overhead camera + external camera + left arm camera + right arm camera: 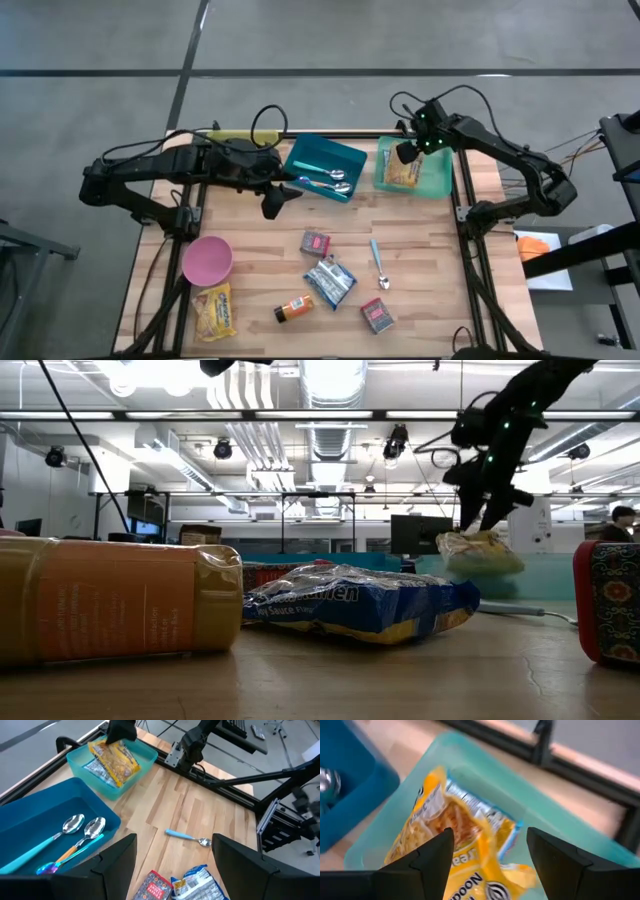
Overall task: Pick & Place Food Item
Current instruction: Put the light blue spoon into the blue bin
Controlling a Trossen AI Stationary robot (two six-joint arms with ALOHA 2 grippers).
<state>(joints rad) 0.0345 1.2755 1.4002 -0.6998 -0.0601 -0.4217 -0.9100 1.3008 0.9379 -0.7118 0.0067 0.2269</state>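
Right gripper (pixel 487 852) above teal bin (pixel 437 178) at bench (pixel 430 260) far edge, jaws apart, holding nothing. Yellow noodle packet (pixel 460 840) lies inside bin, just below fingers. Left gripper (pixel 170 862) hovers near blue tray (pixel 322 160), jaws apart, empty.

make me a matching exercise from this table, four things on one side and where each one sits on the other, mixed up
Things:
1. yellow noodle packet
2. two metal spoons with coloured handles
3. single spoon with a light blue handle
4. round pink plastic bowl

Places:
A. bare wood in the table's middle, right of the blue-and-white snack bag
B. inside the pale teal plastic bin, below the right claw
C. near the table's left edge, just above a second yellow packet
D. inside the dark blue plastic tray

Pairs: 1-B, 2-D, 3-A, 4-C
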